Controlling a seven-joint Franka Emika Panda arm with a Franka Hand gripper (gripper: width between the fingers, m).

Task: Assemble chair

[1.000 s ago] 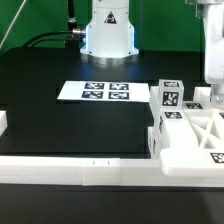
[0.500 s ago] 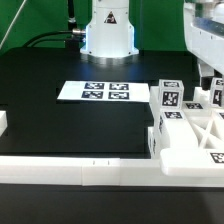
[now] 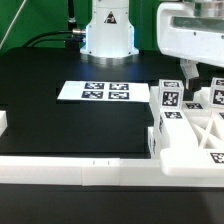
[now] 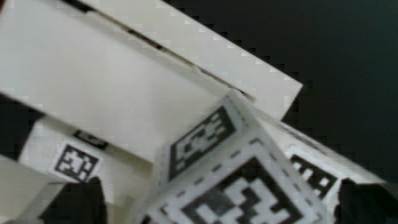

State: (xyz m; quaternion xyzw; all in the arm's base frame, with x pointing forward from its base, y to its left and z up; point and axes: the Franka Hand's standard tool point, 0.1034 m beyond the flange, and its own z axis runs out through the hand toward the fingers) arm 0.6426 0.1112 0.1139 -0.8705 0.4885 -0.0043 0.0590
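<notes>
The white chair parts stand grouped at the exterior view's right. An X-braced frame point(image 3: 196, 136) leans against the front rail. Behind it stands an upright tagged block point(image 3: 168, 97), with another tagged piece point(image 3: 197, 101) beside it. My gripper point(image 3: 202, 78) hangs just above these back pieces, open and empty, its fingers point(image 3: 186, 70) wide apart. In the wrist view the tagged block point(image 4: 240, 170) fills the space below the gripper point(image 4: 217, 205), close up and blurred, with the white frame bars point(image 4: 125, 80) beyond it.
The marker board point(image 3: 94, 91) lies flat mid-table. A long white border rail point(image 3: 70, 171) runs along the front edge, and a short white piece point(image 3: 3, 122) sits at the left. The robot base point(image 3: 108, 30) stands at the back.
The gripper has moved in from the exterior view's right edge towards the left, so more of the hand shows. The chair parts have not moved.
</notes>
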